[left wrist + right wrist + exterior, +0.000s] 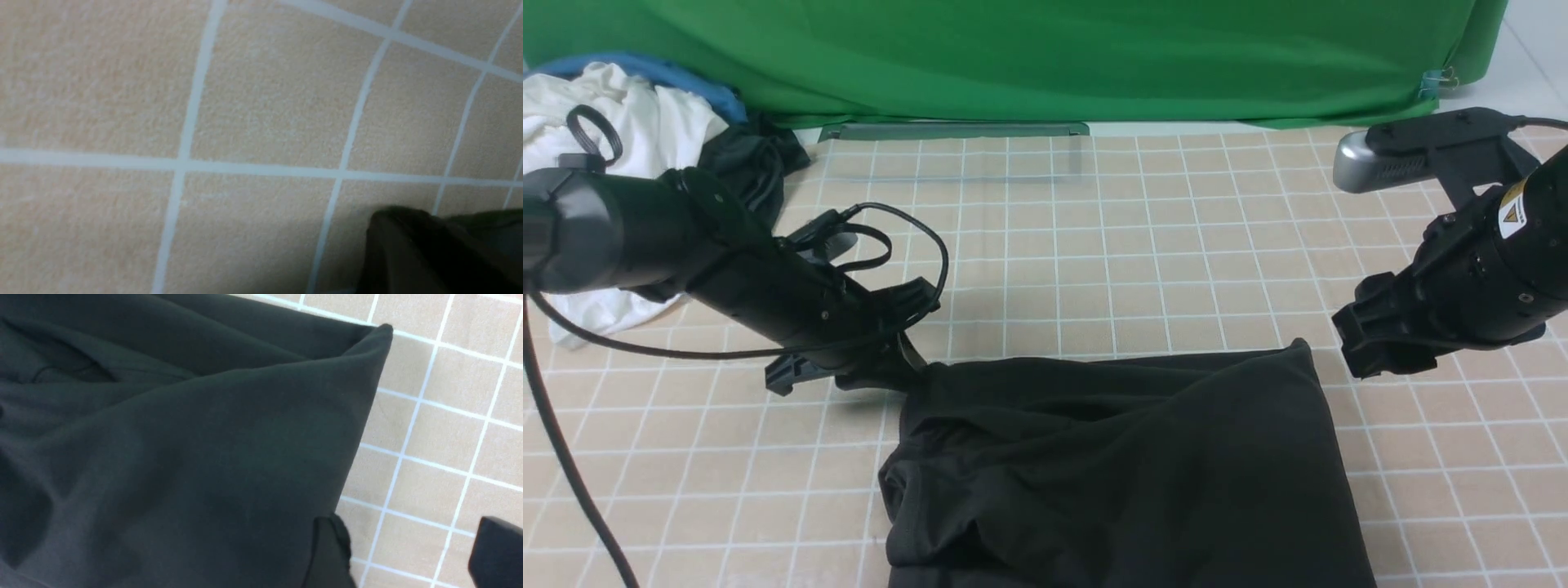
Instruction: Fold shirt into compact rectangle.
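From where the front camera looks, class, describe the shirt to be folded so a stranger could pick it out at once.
Start at the gridded beige mat below the green backdrop. The shirt lies partly folded at the mat's near middle, between the two arms. It is large, black and alone there, unlike the white, blue and dark clothes heaped at the far left corner.

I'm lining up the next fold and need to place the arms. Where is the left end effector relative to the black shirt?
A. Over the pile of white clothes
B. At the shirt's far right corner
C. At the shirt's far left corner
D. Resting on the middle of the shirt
C. In the front view the left end effector sits at the far left corner of the shirt, low over the gridded mat.
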